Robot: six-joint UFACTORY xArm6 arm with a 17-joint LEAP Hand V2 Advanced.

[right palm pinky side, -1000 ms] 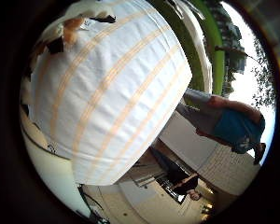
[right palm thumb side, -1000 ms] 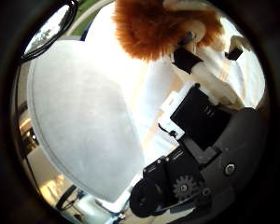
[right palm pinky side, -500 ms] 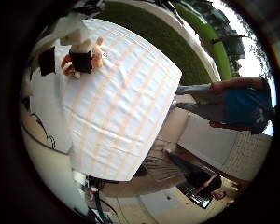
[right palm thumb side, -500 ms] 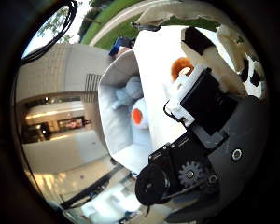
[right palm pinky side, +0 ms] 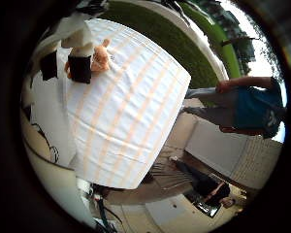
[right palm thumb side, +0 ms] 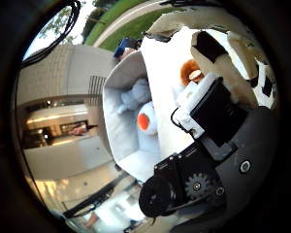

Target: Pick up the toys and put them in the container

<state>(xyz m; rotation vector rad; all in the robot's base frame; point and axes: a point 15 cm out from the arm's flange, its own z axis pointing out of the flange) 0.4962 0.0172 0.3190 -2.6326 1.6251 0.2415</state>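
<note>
My right hand (right palm thumb side: 215, 112) is high above a table covered with a white cloth with orange stripes (right palm pinky side: 126, 107). Its fingers hold nothing; a small orange plush toy (right palm thumb side: 189, 70) lies on the cloth below them. The toy also shows in the little finger side palm view (right palm pinky side: 101, 56), beside a black fingertip (right palm pinky side: 80, 66). In the thumb side palm view a white container (right palm thumb side: 118, 89) stands beside the table. A pale blue plush toy with an orange spot (right palm thumb side: 142, 118) lies in it.
A person in a blue top (right palm pinky side: 244, 107) stands beside the table's far edge. Grass (right palm pinky side: 165, 34) and paving (right palm pinky side: 223, 150) surround the table. A building (right palm thumb side: 63, 92) stands beyond the container.
The hand has risen far from the cloth. The container with the blue toy has come into the thumb side view. Little has changed in the last half second.
</note>
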